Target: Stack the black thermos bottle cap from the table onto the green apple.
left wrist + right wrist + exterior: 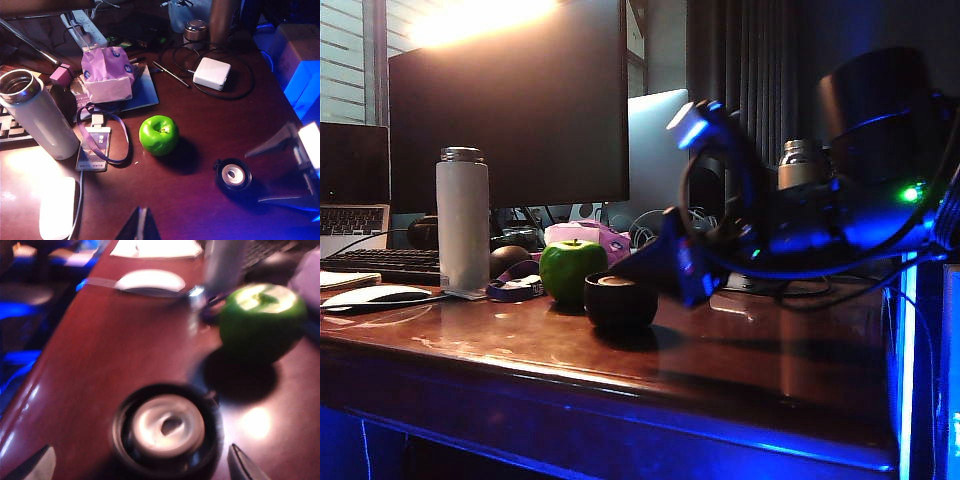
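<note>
Table (740, 350): glossy reddish-brown, carrying everything below.
Bottle (462, 218): tall, white, upright, open-topped; well left of the apple in the exterior view, no part in the move.
Right gripper (300, 167): jaws spread wide, empty; low over the table just beside the cap, on the side away from the apple. Right wrist view blurred, tips showing either side of the cap (167, 427).
Left gripper (140, 227): only dark tips in its own wrist view, high above the table, well apart from apple and cap; pressed together, empty.
Apple (572, 270): green, stem dimple up, resting on the table.
Cap (620, 300): black, squat, pale face up, on the table near the apple, apart from it.
Key relation: cap between right gripper and apple, so right arm far nearer; cap round, no long axis to match.
Likely next: close on the cap, lift, carry over the apple.
</note>
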